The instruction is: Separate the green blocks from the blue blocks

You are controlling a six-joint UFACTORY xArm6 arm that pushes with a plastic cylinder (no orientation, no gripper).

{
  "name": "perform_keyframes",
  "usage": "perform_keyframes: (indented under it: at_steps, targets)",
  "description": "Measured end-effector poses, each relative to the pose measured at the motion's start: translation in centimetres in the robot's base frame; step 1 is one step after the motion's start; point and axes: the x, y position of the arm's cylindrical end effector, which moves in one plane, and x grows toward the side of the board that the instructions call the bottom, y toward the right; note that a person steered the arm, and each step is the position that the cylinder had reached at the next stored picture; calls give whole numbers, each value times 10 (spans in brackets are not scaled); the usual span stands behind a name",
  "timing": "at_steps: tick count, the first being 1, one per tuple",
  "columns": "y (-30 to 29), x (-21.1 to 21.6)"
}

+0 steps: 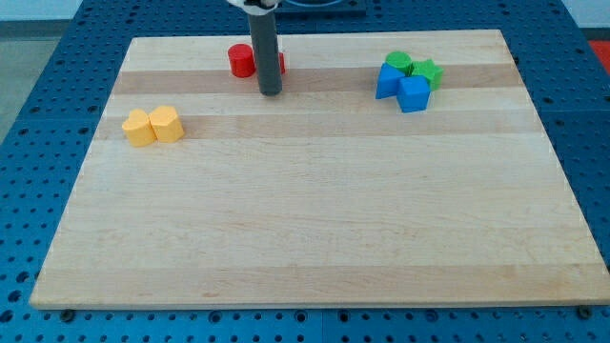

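Two green blocks, a round one (398,63) and a star-shaped one (428,72), sit at the view's upper right, touching two blue blocks: a wedge-like one (386,83) and a cube (414,93). All four form one tight cluster. My tip (271,92) stands on the board well to the left of that cluster, just below the red blocks, touching none of the green or blue blocks.
A red cylinder (240,60) sits left of the rod; a second red block (281,63) is mostly hidden behind it. Two yellow blocks (139,128) (166,125) sit touching each other at the view's left. The wooden board (315,219) lies on a blue perforated table.
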Motion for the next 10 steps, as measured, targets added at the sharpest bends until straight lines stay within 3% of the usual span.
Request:
perform_keyframes:
  at_steps: [2, 4, 10]
  targets:
    - [43, -26]
    - [95, -26]
    - [169, -4]
